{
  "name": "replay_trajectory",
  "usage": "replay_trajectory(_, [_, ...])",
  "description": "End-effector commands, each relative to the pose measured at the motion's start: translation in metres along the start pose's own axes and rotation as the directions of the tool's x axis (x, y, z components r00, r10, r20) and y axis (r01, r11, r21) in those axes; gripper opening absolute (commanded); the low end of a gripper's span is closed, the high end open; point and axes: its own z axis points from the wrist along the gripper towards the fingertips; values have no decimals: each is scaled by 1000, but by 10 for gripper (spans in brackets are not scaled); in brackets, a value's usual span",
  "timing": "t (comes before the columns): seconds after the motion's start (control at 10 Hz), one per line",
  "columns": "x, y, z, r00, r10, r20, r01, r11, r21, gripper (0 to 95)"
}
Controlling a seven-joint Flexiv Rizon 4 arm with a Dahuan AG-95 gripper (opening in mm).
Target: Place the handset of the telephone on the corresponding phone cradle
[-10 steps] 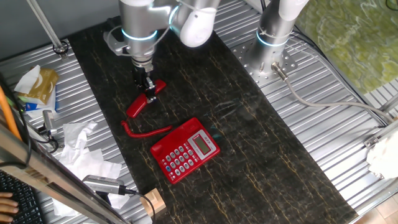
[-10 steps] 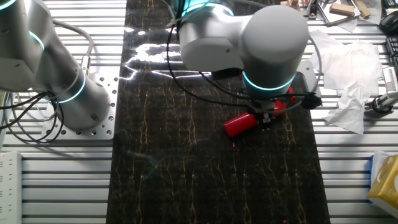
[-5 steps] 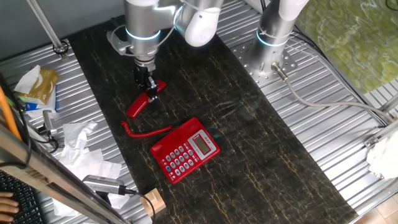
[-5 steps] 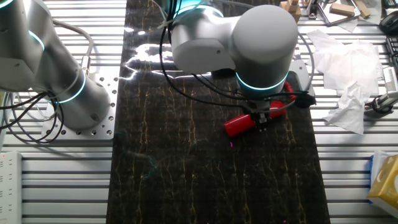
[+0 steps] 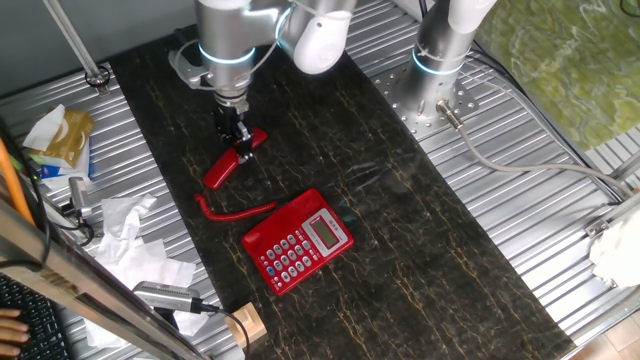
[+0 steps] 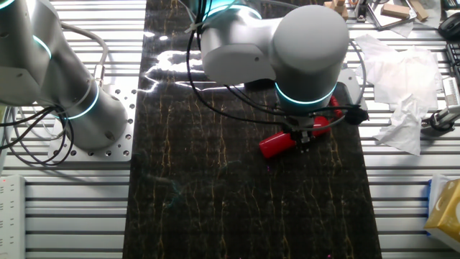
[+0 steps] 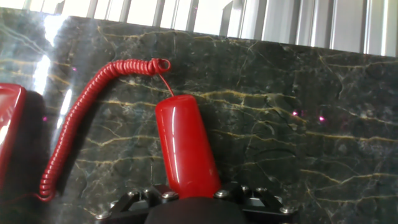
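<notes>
The red handset point(image 5: 228, 163) lies slanted on the dark marble mat, up and left of the red telephone base point(image 5: 298, 242). The cradle strip point(image 5: 283, 217) along the base's upper-left side is bare. A coiled red cord point(image 5: 236, 211) runs between them. My gripper point(image 5: 240, 148) stands upright over the handset's upper end with the fingers closed on its sides. In the other fixed view the gripper point(image 6: 302, 137) grips the handset point(image 6: 276, 144). In the hand view the handset point(image 7: 183, 146) runs out from between the jaws, with the cord point(image 7: 79, 124) to its left and the base's edge point(image 7: 9, 127) at far left.
Crumpled tissues point(image 5: 128, 235) and a yellow packet point(image 5: 62, 138) lie on the left metal bench. A wooden block point(image 5: 245, 326) sits at the mat's front corner. A second arm's base point(image 5: 437, 60) stands at the back right.
The arm's upper body shifted slightly sideways and back. The handset and gripper stay in the same place.
</notes>
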Motion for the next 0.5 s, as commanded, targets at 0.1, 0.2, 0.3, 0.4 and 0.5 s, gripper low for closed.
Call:
replay_trajectory(0.1, [0,0,0,1000,10,-3,-10,1000,12,570])
replay_trajectory(0.2, [0,0,1,1000,10,-3,-10,1000,12,570])
replay_trajectory(0.3, [0,0,1,1000,7,-2,-7,1000,11,570])
replay_trajectory(0.4, [0,0,1,1000,3,-8,-3,1000,16,570])
replay_trajectory(0.5, [0,0,1,1000,3,-11,-3,1000,17,570])
